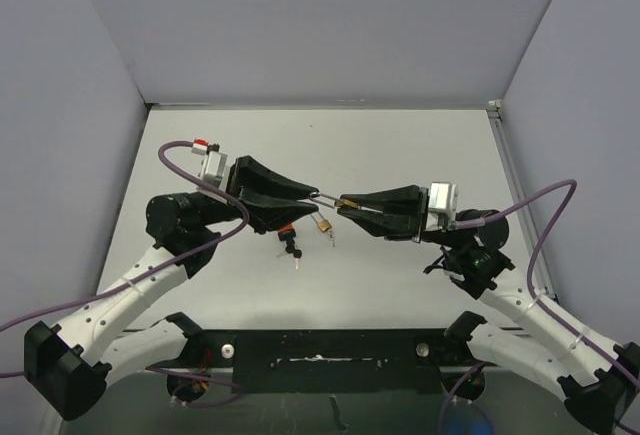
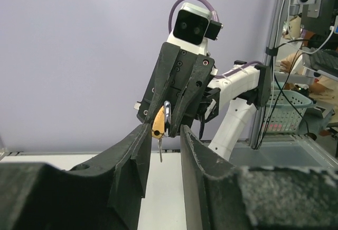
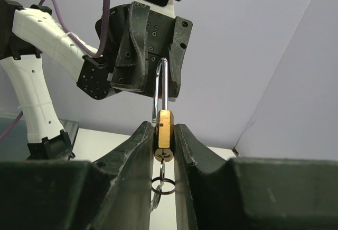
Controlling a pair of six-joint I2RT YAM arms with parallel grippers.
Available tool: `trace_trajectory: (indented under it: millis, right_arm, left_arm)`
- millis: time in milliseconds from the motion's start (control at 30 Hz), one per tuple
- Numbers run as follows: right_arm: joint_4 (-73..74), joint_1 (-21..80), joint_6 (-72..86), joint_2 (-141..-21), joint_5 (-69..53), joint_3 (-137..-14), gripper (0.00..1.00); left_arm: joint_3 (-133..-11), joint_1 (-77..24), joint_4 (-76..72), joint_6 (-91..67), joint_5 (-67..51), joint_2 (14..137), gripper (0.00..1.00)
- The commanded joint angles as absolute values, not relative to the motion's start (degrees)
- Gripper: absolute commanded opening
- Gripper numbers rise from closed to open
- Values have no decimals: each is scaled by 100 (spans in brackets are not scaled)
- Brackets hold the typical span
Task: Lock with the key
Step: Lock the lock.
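Padlock [image 3: 165, 129] — one, brass — hangs in the air over the middle of the surface [image 1: 400, 145], between the two arms. The right end effector [image 3: 163, 137] pinches its body from both sides. The left end effector [image 2: 165, 130] is pressed onto the steel shackle [image 3: 160, 84]. Linked key rings [image 3: 161, 183] dangle beneath — one key [image 2: 160, 152] hangs with them.

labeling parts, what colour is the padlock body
The padlock body is brass-gold; right wrist view shows it best.
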State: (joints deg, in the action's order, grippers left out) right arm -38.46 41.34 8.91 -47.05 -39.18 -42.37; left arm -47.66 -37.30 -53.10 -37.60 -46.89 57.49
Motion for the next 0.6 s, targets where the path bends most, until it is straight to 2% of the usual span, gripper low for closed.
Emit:
trace_trajectory:
  millis: [0,133,333,567]
  right_arm:
    - [-4070,4149,873,-4696,-3754,-4307,0]
    - [-4085,4149,896,-4720,-3736,-4307,0]
    - [-4033,4149,950,-4742,-3766,-4336,0]
    - [-3981,4153,1293,-4833,-4234,-4488,0]
  left_arm:
    - [-4919,-3721,-5731,-3856,-4565,5590,26]
    - [-4900,-3726,-5727,-3858,-4562,5564,18]
    - [-4878,-3727,-5783,-3914,-4566,5598,0]
    - [-4814,-3720,-5748,-3890,-4580,5524,0]
